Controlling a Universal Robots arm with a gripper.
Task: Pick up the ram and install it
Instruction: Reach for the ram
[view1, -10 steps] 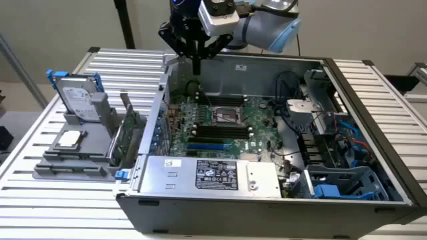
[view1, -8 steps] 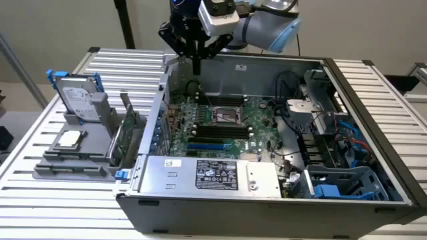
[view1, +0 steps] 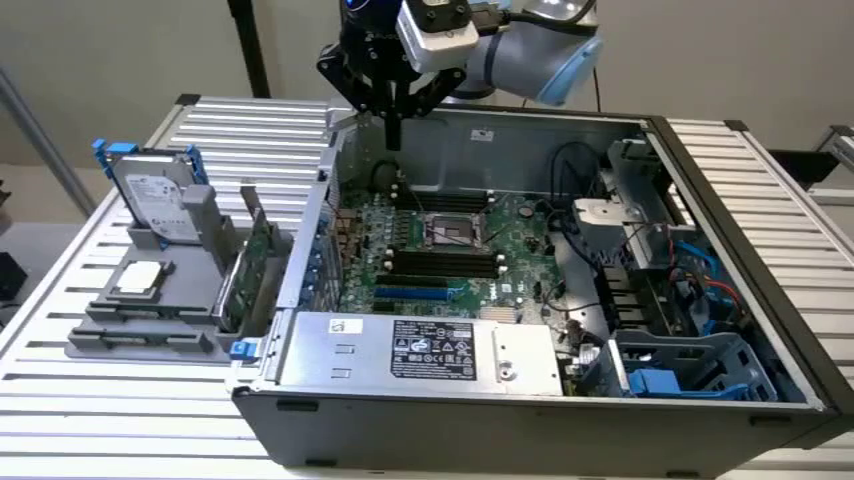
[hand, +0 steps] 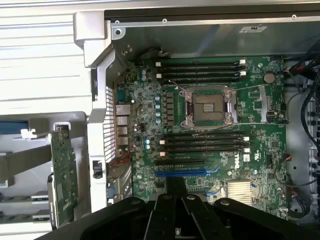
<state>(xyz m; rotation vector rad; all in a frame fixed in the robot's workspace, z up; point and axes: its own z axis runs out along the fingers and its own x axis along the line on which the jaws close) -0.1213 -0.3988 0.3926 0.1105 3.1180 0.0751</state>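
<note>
— How far along?
— Hardly begun. The ram (hand: 64, 175) stands in its holder (view1: 134, 338) on the counter (view1: 94, 420), well aside of the hand (view1: 394, 142) (fingers closed together, gripping nothing). The black slots (hand: 205, 142) beneath the hand look empty.

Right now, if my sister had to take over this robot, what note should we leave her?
Gripper: shut, nothing in it, hanging above the open computer case near its far corner on the exterior view's left.
Ram: looks to be standing in the grey holder outside the case, apart from the gripper.
Black slots on the motherboard: all empty.
Done: nothing that shows.
Left: the ram is not picked up and not installed.
</note>
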